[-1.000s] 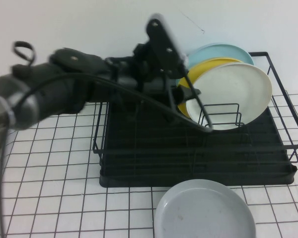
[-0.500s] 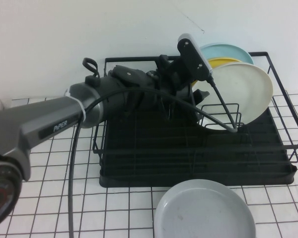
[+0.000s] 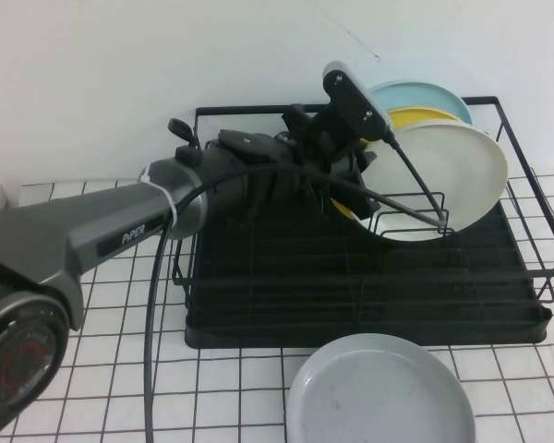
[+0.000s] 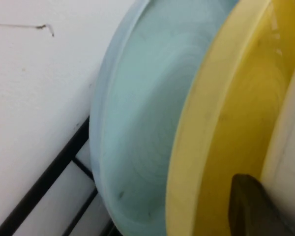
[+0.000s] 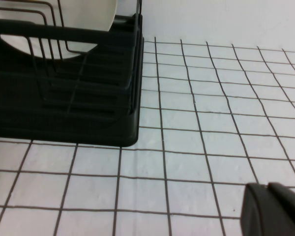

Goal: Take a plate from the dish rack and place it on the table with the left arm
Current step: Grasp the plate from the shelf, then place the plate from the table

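Observation:
The off-white plate [image 3: 443,180] stands upright at the front of the row in the black dish rack [image 3: 258,277]. A yellow plate [image 3: 402,115] stands behind it. My left arm reaches over the rack, and its gripper [image 3: 355,180] is at the plate's left rim. In the left wrist view the gripper's dark tip [image 4: 258,206] sits between the yellow plate [image 4: 221,123] and the off-white plate [image 4: 292,147]. My right gripper [image 5: 268,191] is shut and empty, low over the table [image 5: 187,147] beside the rack's corner [image 5: 64,108]. It is out of the high view.
A light blue plate [image 3: 420,92] stands at the back of the row, close to the white wall. A pale grey plate [image 3: 379,392] lies flat on the gridded table [image 3: 222,388] in front of the rack. Upright wire dividers [image 3: 411,212] stand before the plates.
My left arm moved lower at the plates' left rim. In the last half second it only shifted slightly. The plates have not moved.

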{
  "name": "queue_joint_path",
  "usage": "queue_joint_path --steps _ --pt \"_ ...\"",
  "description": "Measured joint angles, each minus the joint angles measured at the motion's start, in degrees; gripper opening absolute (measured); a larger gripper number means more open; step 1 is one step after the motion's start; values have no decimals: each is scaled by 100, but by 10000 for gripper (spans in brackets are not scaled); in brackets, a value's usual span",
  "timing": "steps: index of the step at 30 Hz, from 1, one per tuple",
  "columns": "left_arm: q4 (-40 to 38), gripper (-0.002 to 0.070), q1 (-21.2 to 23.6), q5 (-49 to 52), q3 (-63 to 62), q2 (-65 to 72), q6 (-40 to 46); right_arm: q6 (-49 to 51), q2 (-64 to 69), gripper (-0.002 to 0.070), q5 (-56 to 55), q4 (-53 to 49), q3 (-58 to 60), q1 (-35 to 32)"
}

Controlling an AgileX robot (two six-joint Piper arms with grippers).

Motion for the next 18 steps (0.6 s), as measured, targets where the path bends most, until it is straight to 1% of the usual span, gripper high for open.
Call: queue_joint_path --steps 3,9,13,15,18 --pt "-216 38 -22 0 -3 -105 -12 0 0 -3 0 0 0 0" --pt "-466 30 -21 -221 -3 -661 8 0 0 -3 0 0 0 0" --pt "-808 29 -21 -326 -39 -1253 8 0 0 -3 0 0 0 0" --pt "-974 28 -21 -349 -39 -1542 -138 0 0 -3 0 0 0 0" --pt "-1085 27 -21 -347 -28 -1999 -628 0 0 -3 0 0 0 0"
